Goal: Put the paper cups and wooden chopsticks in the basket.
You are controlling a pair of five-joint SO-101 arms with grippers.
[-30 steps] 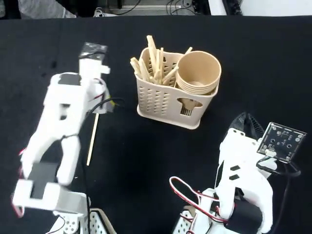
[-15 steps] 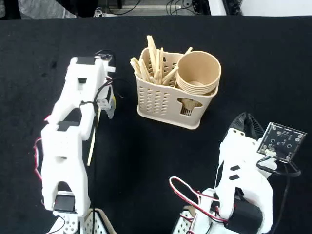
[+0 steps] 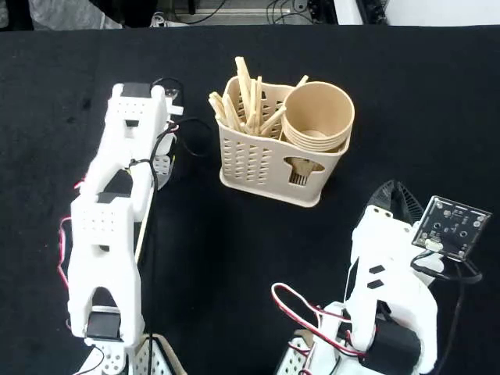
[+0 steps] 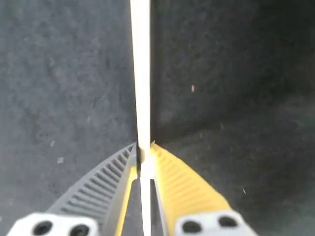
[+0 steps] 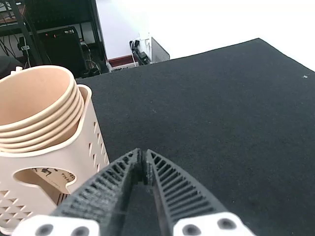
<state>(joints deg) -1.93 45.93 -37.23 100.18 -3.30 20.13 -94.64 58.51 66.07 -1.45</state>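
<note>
Black table (image 3: 406, 94); chopstick (image 4: 141, 73) along left claw (image 4: 143, 147)

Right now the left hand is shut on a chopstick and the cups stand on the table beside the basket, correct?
No. The cups stand inside the basket, as the high view shows; the left hand is shut on a chopstick.

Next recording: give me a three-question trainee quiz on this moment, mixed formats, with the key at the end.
1. True or false: the left hand is closed on a chopstick.
2. Where are the paper cups? A) spread on the table B) stacked in the basket C) tipped over beside it
3. Fill in: the right hand is shut and holds ____.
Key: 1 true; 2 B; 3 nothing.
</note>
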